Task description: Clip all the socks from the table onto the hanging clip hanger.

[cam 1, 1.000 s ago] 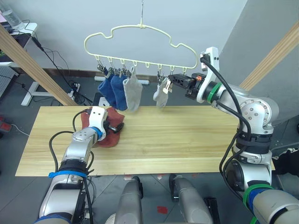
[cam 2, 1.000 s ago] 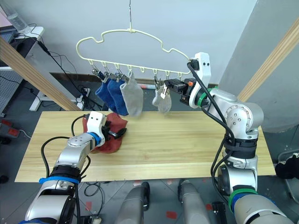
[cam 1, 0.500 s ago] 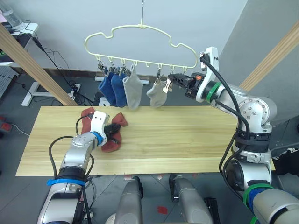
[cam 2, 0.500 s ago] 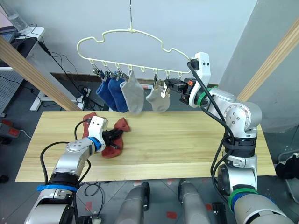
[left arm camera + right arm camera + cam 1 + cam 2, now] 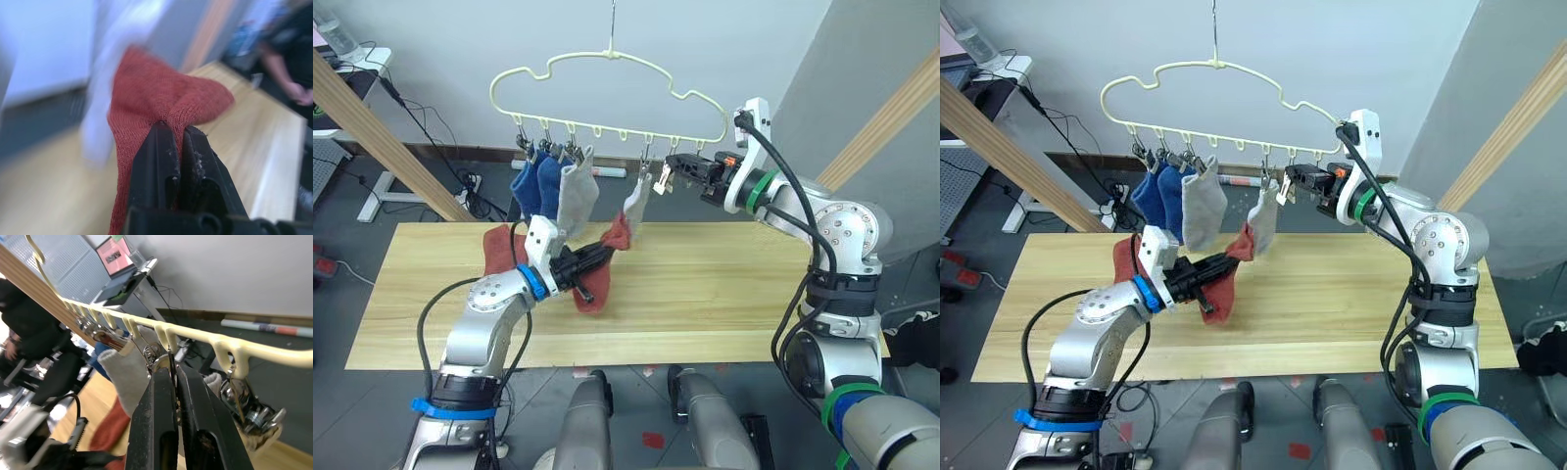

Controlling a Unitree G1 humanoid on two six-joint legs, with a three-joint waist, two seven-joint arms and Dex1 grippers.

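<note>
My left end effector (image 5: 597, 258) is clamped on a red sock (image 5: 600, 277), lifted above the counter (image 5: 724, 294); a second red sock (image 5: 495, 248) lies behind. Farther back, my right end effector (image 5: 668, 166) pinches a clip (image 5: 663, 179) on the hanger (image 5: 607, 73), beside grey (image 5: 574, 196) and blue socks (image 5: 533, 186).

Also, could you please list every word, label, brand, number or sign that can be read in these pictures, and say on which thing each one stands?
None can be read.
The laptop screen behind the clip hanger shows a pink picture; any text on it is too blurred.
The socks, the table and both arms carry no legible writing.
</note>
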